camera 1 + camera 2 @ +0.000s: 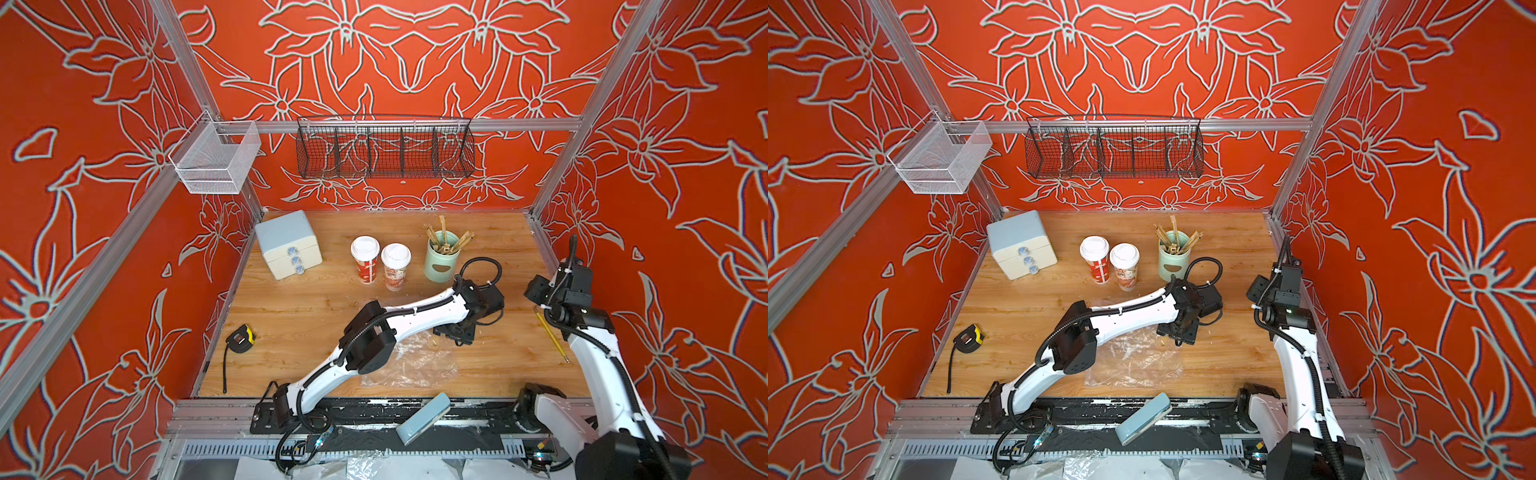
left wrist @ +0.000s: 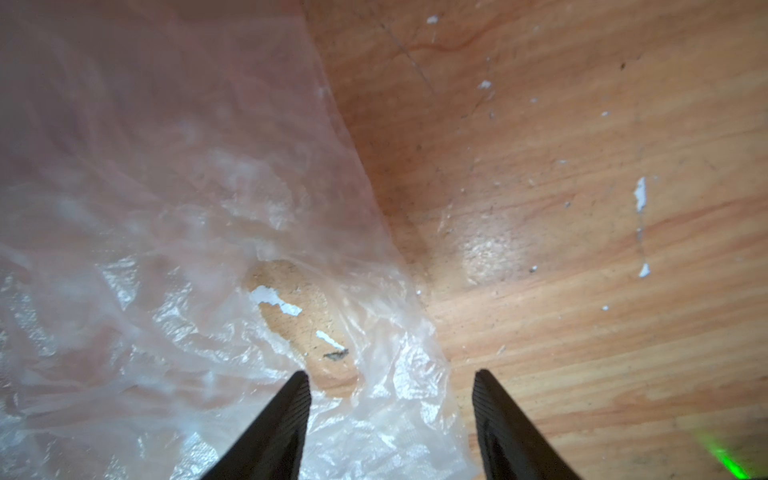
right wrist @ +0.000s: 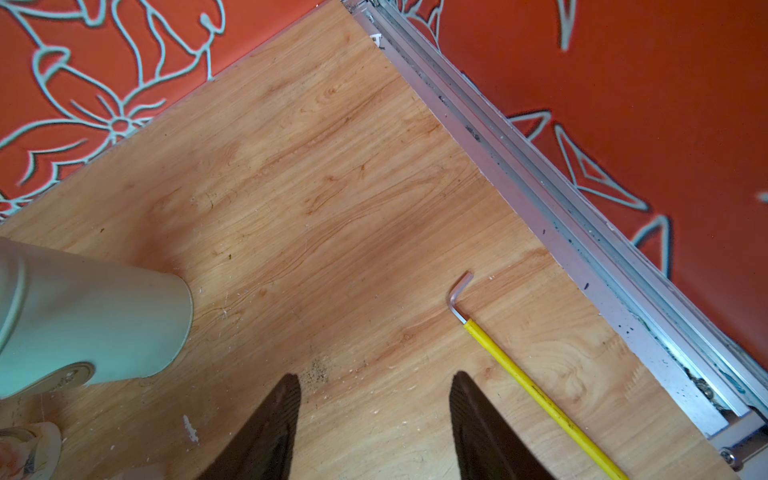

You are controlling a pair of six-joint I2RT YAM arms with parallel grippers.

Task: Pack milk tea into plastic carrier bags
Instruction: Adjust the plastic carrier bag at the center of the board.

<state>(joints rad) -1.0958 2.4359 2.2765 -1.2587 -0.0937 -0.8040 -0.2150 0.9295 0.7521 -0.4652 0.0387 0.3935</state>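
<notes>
While the crinkly clear bag (image 1: 409,361) lies flat, red cup (image 1: 365,259) and cream cup (image 1: 395,268) stand lids-up; left gripper (image 2: 391,374) and right gripper (image 3: 375,375) gape, empty.

No legible text, brand or number anywhere, tall red-printed paper cup with white dome lid (image 1: 366,271) bearing print too small to read, cream paper cup with orange-red print (image 1: 395,277) equally unreadable, black-and-yellow tape measure (image 1: 240,338) without readable marking

Three orange-red wall panels (image 1: 83,124), printed with pale grey flower outlines, enclose the cell. A silver aluminium extrusion frame (image 1: 523,124) joins them. A light wood-grain laminate tabletop (image 1: 299,320) forms the base. A black wire compartment basket (image 1: 384,147) and a white mesh basket (image 1: 216,162) hang from the frame.
</notes>
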